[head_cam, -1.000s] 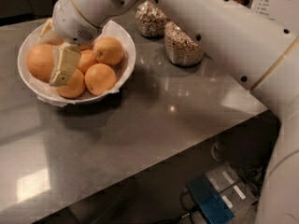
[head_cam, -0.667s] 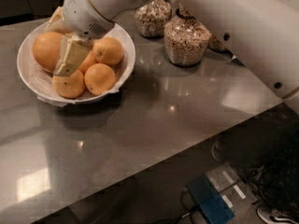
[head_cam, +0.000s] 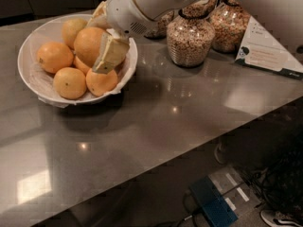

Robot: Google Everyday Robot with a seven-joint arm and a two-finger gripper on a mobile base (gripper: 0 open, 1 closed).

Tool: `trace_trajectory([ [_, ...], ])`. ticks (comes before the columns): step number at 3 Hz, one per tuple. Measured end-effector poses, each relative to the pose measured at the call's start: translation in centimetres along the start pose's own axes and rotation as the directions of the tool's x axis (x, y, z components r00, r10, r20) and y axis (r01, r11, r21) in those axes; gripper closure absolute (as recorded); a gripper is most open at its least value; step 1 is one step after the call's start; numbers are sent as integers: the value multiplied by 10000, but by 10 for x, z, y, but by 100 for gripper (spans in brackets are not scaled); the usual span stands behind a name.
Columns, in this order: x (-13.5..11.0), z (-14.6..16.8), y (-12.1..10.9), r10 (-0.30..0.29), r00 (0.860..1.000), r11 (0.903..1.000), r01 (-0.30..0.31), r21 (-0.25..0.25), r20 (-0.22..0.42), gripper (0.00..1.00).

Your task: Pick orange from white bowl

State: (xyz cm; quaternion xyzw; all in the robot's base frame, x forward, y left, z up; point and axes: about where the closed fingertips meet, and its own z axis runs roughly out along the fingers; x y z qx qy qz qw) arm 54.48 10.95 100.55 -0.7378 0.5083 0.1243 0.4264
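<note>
**Gripper on orange, over bowl**

Counter (head_cam: 170,122) carries the bowl (head_cam: 22,64). The gripper (head_cam: 107,52) hangs over the bowl's right half, against the orange (head_cam: 88,44). It is pinching the orange. The orange tops the pile near bowl centre, just left of the gripper, long axis seemingly near upright. Small oranges (head_cam: 69,82) crowd beneath, so a straight-up lift looks safest.

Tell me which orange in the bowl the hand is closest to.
The largest orange, deep-coloured, atop the pile in the white bowl; the hand grips it. The others are smaller.

Glossy, seemingly metal table (head_cam: 180,112); smooth white plastic end effector (head_cam: 105,36) at orange (head_cam: 85,44).
</note>
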Motion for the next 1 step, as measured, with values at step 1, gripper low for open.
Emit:
trace_trajectory([
  [1,1,-1,0,17,10000,10000,-17,16,-18,100],
])
